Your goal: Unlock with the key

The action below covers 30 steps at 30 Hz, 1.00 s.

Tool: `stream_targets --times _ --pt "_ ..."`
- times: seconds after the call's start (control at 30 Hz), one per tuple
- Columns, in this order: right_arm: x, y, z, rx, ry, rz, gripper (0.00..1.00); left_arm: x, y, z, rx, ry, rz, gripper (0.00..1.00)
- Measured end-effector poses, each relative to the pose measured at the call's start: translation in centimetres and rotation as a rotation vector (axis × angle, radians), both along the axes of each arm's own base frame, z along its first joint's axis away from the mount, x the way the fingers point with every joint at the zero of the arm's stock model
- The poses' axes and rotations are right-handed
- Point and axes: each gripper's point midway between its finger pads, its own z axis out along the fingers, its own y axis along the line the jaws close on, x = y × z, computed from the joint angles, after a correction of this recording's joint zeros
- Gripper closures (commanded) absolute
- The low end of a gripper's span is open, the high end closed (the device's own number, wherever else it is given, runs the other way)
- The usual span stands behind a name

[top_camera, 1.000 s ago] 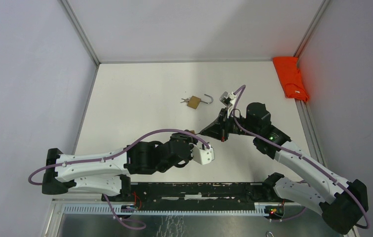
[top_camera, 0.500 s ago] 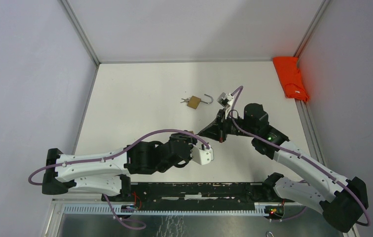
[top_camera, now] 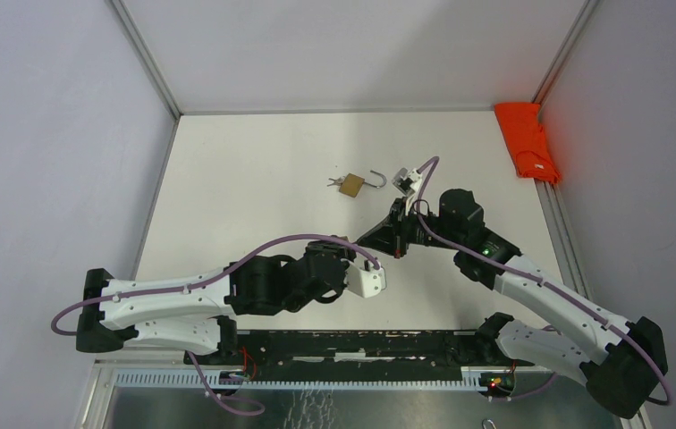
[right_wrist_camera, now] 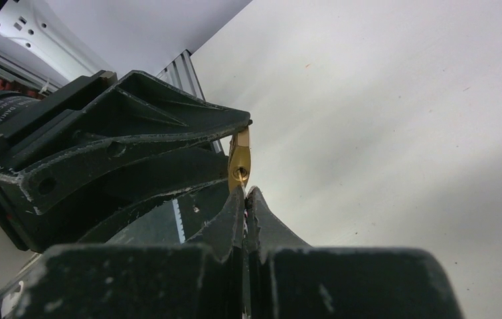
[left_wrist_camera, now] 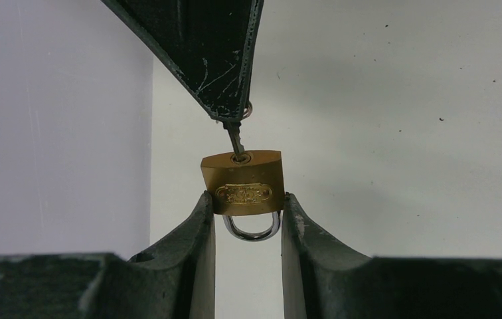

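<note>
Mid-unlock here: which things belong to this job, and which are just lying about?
In the job:
- brass padlock, clamped in the left end effector
- key in its keyhole, pinched by the right end effector

Lying about:
- spare open padlock
- orange cloth, far right corner

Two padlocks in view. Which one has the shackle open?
The loose padlock on the table, shackle swung out sideways. The held padlock in the left gripper has both shackle legs seated.
</note>
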Motion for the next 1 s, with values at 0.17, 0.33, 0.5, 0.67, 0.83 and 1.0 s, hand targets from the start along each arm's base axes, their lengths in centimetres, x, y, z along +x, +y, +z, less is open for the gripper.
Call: stream_targets --times 0.17,0.33,0.5,0.67,0.83,1.0 --pt "0.2 0.11 -0.3 0.017 0.03 -0.025 1.0 0.13 0.17 -0.02 0.007 -0.006 0.009 0.98" --pt "0.43 0.19 -0.35 0.029 0.049 -0.048 1.0 0.31 0.28 -0.01 0.012 -0.015 0.021 0.98" --pt "0.69 0.28 -0.58 0.03 0.067 -0.063 1.0 0.47 0.41 0.01 0.016 -0.021 0.031 0.98" --pt "0.95 0.46 -0.81 0.032 0.091 -0.074 1.0 0.63 0.61 -0.01 0.022 -0.026 0.041 0.98" --pt "0.98 0.65 -0.78 0.039 0.102 -0.074 1.0 0.69 0.74 -0.08 0.029 -0.028 0.045 0.98" --pt "0.94 0.77 -0.61 0.046 0.099 -0.071 1.0 0.75 0.8 -0.02 0.029 -0.032 0.05 0.98"
